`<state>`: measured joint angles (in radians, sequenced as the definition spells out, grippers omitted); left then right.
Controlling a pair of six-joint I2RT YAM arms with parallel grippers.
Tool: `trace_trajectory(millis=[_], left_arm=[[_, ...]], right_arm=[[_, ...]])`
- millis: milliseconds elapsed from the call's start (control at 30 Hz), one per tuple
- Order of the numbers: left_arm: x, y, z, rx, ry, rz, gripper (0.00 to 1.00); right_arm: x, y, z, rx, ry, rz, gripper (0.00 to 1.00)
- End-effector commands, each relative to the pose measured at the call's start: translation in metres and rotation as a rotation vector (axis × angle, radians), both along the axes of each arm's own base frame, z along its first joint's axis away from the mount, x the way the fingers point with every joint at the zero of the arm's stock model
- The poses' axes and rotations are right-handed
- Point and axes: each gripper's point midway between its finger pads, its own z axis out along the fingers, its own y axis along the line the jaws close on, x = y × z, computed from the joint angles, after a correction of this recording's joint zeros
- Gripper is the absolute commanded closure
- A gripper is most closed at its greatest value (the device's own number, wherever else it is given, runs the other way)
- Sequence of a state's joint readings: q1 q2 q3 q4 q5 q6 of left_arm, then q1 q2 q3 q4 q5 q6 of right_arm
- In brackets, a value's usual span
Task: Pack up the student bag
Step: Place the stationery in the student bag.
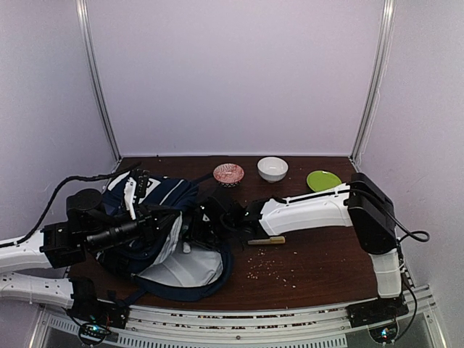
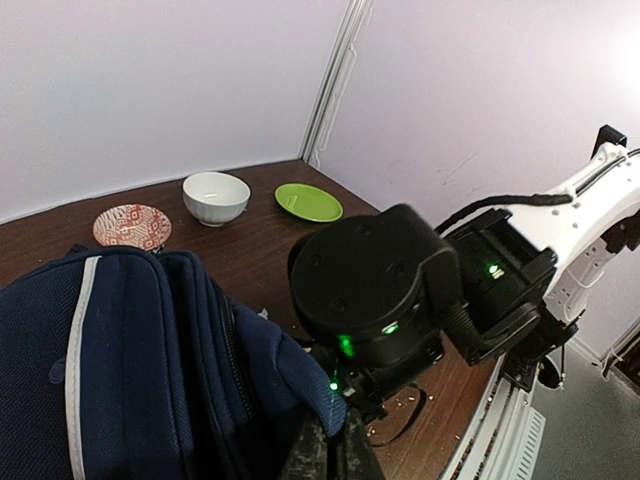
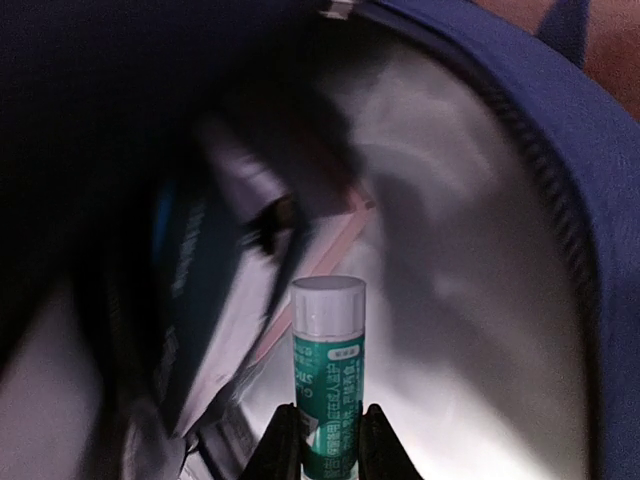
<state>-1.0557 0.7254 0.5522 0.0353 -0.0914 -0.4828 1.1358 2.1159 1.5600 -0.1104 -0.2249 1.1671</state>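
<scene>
right gripper [image 3: 329,428]: gripped green tube [image 3: 328,360] inside student bag [image 3: 592,200]
left gripper [image 2: 330,452]: pinched bag rim
room: lining [image 3: 470,250] lay bare rightward

navy bag, teal tube, bright dishes on dark wood

the student bag [image 1: 168,193] is showing navy-blue fabric with a white-grey stripe along its edge, and its lining is looking pale silvery grey. the glue stick [image 3: 328,385] is wearing a teal-green label with white lettering under a white cap. the patterned bowl [image 1: 228,173] is displaying a red-and-white geometric print. the plain bowl [image 1: 272,168] is showing white, and the plate [image 1: 323,180] is glowing lime green. the table [image 1: 341,246] is showing dark reddish-brown wood. the right arm [image 1: 304,210] is showing white shells with black joints.
</scene>
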Motion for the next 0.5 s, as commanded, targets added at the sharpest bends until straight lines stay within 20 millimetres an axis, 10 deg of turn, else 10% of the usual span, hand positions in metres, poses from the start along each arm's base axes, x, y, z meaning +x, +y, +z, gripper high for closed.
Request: trace_trajectory(millis=[0,200,467], left_arm=[[-0.003,0.000,0.040,-0.136,-0.048,-0.014,1.00],[-0.004,-0.003,0.037,-0.139,-0.038,-0.028,1.00],[-0.003,-0.007,0.029,-0.123,-0.019,-0.031,1.00]], right_arm=[[0.025,0.002,-0.020,0.028,0.039,-0.150,0.92],[0.040,0.017,-0.022,0.038,0.001,-0.158,0.86],[0.033,0.031,0.000,0.108,-0.041,-0.064,0.43]])
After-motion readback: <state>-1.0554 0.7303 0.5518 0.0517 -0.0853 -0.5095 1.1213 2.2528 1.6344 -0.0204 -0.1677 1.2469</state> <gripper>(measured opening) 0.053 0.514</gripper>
